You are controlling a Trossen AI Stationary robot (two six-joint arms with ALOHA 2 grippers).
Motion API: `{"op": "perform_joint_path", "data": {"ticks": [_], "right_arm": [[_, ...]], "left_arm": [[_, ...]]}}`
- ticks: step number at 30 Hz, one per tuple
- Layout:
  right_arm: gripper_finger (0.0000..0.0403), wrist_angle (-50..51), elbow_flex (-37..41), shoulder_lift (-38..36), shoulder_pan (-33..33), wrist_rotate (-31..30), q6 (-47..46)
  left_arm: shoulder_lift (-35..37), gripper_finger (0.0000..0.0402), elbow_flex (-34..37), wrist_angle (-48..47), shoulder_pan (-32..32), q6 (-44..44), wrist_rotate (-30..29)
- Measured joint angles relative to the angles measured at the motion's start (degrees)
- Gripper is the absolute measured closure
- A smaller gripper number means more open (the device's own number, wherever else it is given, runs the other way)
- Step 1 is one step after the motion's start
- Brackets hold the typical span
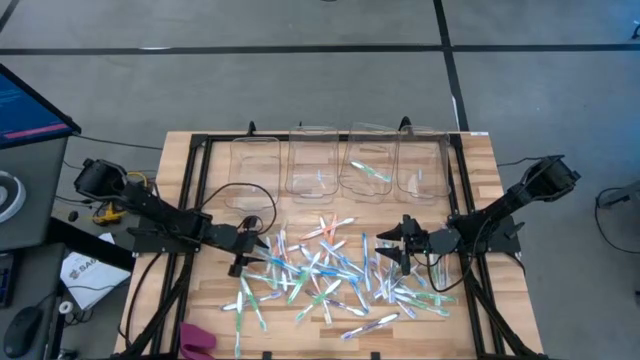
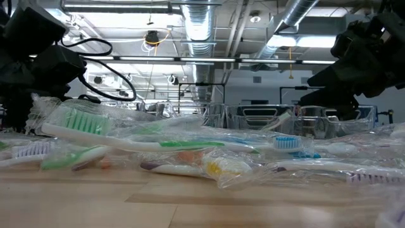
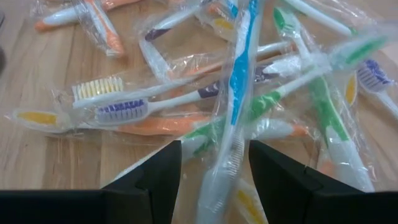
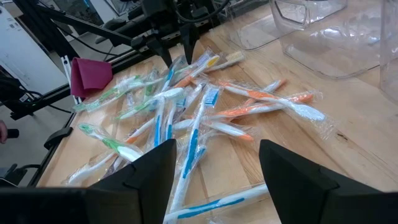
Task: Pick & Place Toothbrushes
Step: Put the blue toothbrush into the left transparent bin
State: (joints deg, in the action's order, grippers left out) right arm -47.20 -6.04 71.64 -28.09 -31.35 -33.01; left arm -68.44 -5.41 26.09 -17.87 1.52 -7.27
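1. Big heap of wrapped toothbrushes (image 1: 330,275) spread over the middle and near part of the wooden table (image 1: 190,160), with 4 clear bins (image 1: 340,160) lined up along the far edge. At least 2 of the bins already look to have a brush or 2 inside.
2. The left gripper (image 3: 212,171) is down at the left edge of the pile, fingers spread apart, nothing clamped yet.
3. The bit that matters: a blue-striped toothbrush (image 3: 239,74) in its wrapper lies right in the gap between those fingers, its long axis running straight away from the wrist, roughly in line with the fingers. The near end sits between the jaws, so closing would pinch it at the head end, I'd guess.
4. It lies on top of green and orange brushes crossing under it, so a wrapper or 2 might tag along.
5. The right gripper (image 1: 392,243) is over the right side of the pile, fingers also spread, holding nothing. Left arm is clearly the nearer 1 to that blue brush.
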Motion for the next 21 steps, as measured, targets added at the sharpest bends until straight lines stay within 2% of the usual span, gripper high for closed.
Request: {"op": "perform_joint_path", "data": {"ticks": [7,21], "right_arm": [[0.0178,0.02,0.0,0.0,0.02,-0.02,0.0],[0.0178,0.04,0.0,0.0,0.01,-0.07,0.16]], "left_arm": [[-0.46,0.0235,0.0,1.04,0.0,0.0,0.0],[-0.46,0.0322,0.0,1.03,0.0,0.0,0.0]]}}
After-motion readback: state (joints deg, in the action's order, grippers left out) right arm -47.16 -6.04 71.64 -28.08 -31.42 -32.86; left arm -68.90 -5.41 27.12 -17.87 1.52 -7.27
